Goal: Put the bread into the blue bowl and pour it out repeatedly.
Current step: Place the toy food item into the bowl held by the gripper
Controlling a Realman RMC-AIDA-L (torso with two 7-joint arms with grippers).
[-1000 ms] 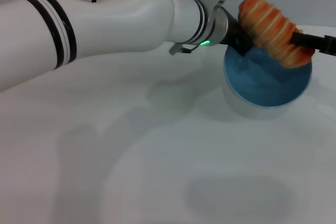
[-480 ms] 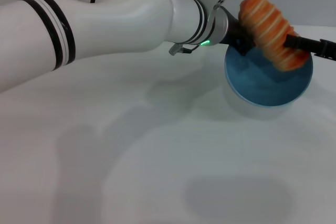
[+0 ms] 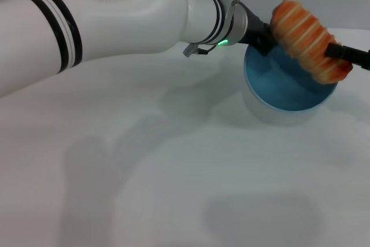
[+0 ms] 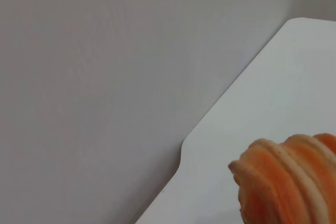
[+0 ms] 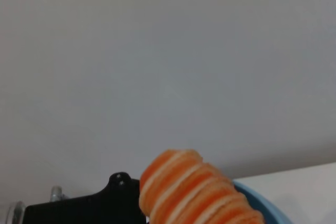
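White worktop (image 3: 173, 189) is carrying the blue bowl (image 3: 277, 93) at its far right side. Bread (image 3: 306, 39) is held up tilted over the bowl's far rim, partly above the opening. Left hand (image 3: 263, 36) is reaching to the bowl's near-left rim; its gripper is shut. Right hand (image 3: 347, 56) is touching the bread's lower end; how far its gripper is open cannot be determined.

Bright diffuse overhead light, soft arm shadows on table (image 3: 173, 201) (wrist views hazy)
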